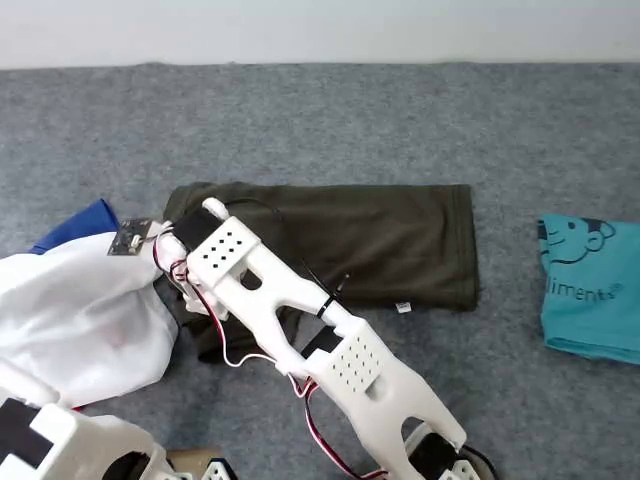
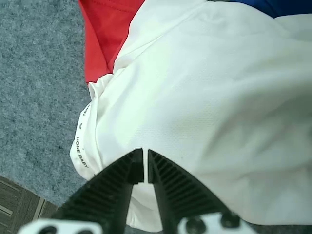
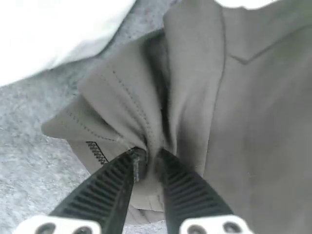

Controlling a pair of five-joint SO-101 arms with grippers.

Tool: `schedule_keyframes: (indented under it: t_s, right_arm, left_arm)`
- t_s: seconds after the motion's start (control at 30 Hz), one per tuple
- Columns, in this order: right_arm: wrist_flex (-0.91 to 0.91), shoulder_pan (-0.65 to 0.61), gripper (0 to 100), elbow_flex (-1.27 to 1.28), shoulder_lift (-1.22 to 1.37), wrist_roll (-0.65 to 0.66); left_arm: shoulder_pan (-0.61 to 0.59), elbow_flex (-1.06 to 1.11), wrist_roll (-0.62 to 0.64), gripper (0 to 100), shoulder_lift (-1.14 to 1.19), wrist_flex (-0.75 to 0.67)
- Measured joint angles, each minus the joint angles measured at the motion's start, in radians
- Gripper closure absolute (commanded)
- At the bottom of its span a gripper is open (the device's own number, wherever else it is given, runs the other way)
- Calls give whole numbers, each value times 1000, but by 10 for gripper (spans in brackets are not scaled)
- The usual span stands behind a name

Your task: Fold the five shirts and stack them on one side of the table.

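A dark olive shirt (image 1: 380, 240) lies half folded across the middle of the grey table. My right gripper (image 3: 147, 158) is shut on a bunched fold of the olive shirt (image 3: 243, 122) at its left end, and the right arm (image 1: 300, 320) stretches there from the near edge. A crumpled white shirt (image 1: 80, 320) lies at the left on top of a blue shirt (image 1: 85, 222). My left gripper (image 2: 145, 153) hangs shut just over the white shirt (image 2: 209, 97), with no cloth between its fingers. A red shirt (image 2: 102, 34) pokes out from under the white one.
A folded teal shirt (image 1: 590, 290) lies at the right edge of the table. The left arm's base (image 1: 60, 440) sits at the near left corner. The table's near edge and dark floor (image 2: 19, 204) lie close in front of the white shirt. Bare grey surface runs along the far side.
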Motion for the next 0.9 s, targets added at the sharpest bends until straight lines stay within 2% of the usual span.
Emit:
schedule_keyframes:
  t_s: [0.23, 0.63, 0.9]
  right_arm:
    - [17, 9, 987, -17, 0, 12]
    - [20, 127, 984, -132, 0, 17]
    - [-97, 232, 983, -132, 25, 17]
  left_arm:
    - [0, 0, 0, 964, 0, 0]
    - [0, 0, 0, 964, 0, 0]
    - [0, 0, 0, 964, 0, 0]
